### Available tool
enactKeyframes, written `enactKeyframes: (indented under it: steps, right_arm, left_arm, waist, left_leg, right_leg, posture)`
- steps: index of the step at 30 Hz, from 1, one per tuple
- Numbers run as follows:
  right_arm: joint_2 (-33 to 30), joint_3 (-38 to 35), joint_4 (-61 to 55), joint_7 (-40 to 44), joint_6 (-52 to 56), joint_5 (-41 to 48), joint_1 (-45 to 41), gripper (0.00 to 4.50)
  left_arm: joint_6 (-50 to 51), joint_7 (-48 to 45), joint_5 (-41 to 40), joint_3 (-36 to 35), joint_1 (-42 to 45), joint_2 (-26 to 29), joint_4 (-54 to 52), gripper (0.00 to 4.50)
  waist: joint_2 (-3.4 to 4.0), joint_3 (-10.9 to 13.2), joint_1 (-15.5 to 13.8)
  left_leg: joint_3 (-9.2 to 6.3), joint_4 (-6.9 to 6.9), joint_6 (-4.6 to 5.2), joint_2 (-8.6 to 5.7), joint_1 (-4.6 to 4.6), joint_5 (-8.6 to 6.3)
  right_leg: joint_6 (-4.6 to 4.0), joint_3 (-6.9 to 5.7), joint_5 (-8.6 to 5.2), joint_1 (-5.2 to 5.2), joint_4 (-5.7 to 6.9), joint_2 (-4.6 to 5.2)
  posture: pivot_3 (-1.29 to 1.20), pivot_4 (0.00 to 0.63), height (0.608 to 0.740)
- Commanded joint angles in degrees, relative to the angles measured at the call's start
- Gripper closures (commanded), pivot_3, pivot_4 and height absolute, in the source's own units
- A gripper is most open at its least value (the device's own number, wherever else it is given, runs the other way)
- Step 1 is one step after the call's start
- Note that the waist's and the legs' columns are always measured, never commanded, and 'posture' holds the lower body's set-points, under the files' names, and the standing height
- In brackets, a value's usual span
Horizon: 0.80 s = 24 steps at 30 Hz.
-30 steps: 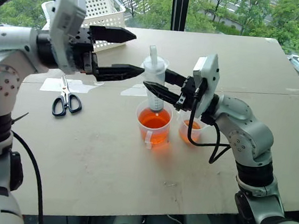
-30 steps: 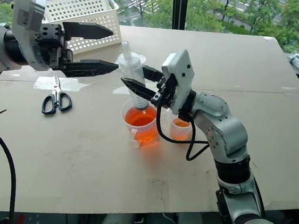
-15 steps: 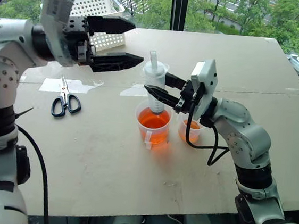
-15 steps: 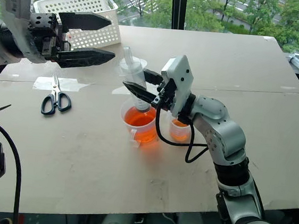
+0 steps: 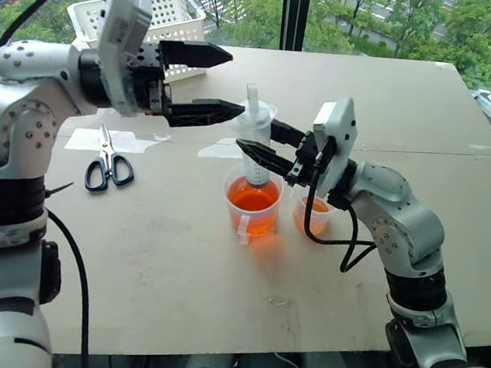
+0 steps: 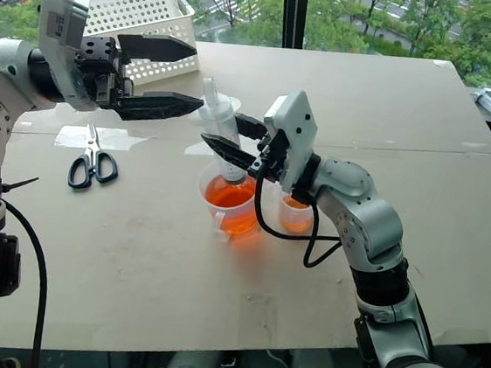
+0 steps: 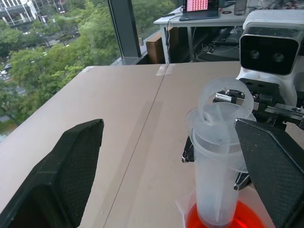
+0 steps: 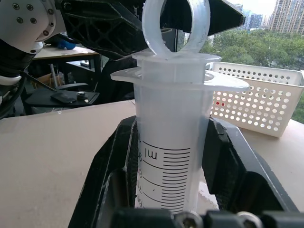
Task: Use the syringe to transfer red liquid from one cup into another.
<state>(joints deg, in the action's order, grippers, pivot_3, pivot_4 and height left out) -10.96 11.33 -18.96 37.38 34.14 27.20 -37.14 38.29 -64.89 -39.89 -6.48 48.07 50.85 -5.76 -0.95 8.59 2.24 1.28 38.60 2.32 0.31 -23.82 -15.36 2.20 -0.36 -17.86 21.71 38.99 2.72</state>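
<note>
Right gripper (image 5: 263,146) clamps syringe (image 5: 254,141) upright over big cup (image 5: 251,204); tip hidden, probably in red liquid (image 5: 253,197). Left gripper (image 5: 224,82) gapes beside plunger (ring-topped). Small cup (image 5: 313,212) partly hidden behind right arm.

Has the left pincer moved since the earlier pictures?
Yes. The open left pincer moved toward the clear plastic syringe, its fingertips now farther past the white perforated basket.

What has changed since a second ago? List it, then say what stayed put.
The left gripper, jaws open the whole time, rose and pulled back, then closed in on the syringe plunger top; it grips nothing yet. Unchanged: the right gripper stays shut on the syringe barrel, tip in the larger cup of red liquid; the smaller cup, scissors and basket did not move.
</note>
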Motion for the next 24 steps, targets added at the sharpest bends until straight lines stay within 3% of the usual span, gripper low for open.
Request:
enactKeyframes:
  steps: [1, 6, 12, 24]
  right_arm:
    - [-0.17, 1.22, -1.12, 1.36, -1.6, -0.32, -0.55, 3.06]
    - [-0.24, 2.34, -0.42, 1.78, -2.27, -1.28, -0.73, 3.06]
    - [0.83, 2.25, 0.14, 1.17, -2.66, -1.96, -0.72, 3.06]
    - [2.32, 2.57, 2.42, 0.25, -4.04, -3.21, 1.08, 3.06]
  left_arm:
    - [-1.02, 0.36, 0.4, -0.09, 2.27, -1.61, 0.34, 0.0]
    - [-1.32, -0.39, 1.11, 0.72, 2.88, -2.86, 0.99, 1.63]
    - [-1.12, -0.77, 0.8, 1.18, 3.28, -3.74, 0.48, 4.35]
    - [-1.95, 0.92, 1.53, 0.24, 4.22, -5.33, 0.98, 4.44]
  waist:
    - [0.0, 0.0, 0.0]
    - [0.0, 0.0, 0.1]
    - [0.0, 0.0, 0.08]
    - [0.0, 0.0, 0.02]
  left_leg:
    - [0.0, 0.01, 0.0, 0.0, 0.0, 0.0]
    - [0.0, 0.01, 0.0, 0.0, 0.0, 0.0]
    - [-0.01, 0.03, 0.0, 0.0, 0.0, 0.0]
    - [-0.02, 0.06, 0.0, 0.0, 0.0, 0.0]
  right_leg:
    - [0.0, 0.0, 0.0, 0.0, 0.01, -0.01]
    - [0.0, 0.01, 0.0, 0.0, 0.02, -0.01]
    - [0.0, 0.0, 0.0, 0.0, 0.03, 0.0]
    - [0.0, -0.01, 0.0, -0.01, 0.05, -0.01]
  posture:
    - [0.0, 0.15, 0.74]
    - [0.0, 0.15, 0.74]
    - [0.0, 0.15, 0.74]
    - [0.0, 0.15, 0.74]
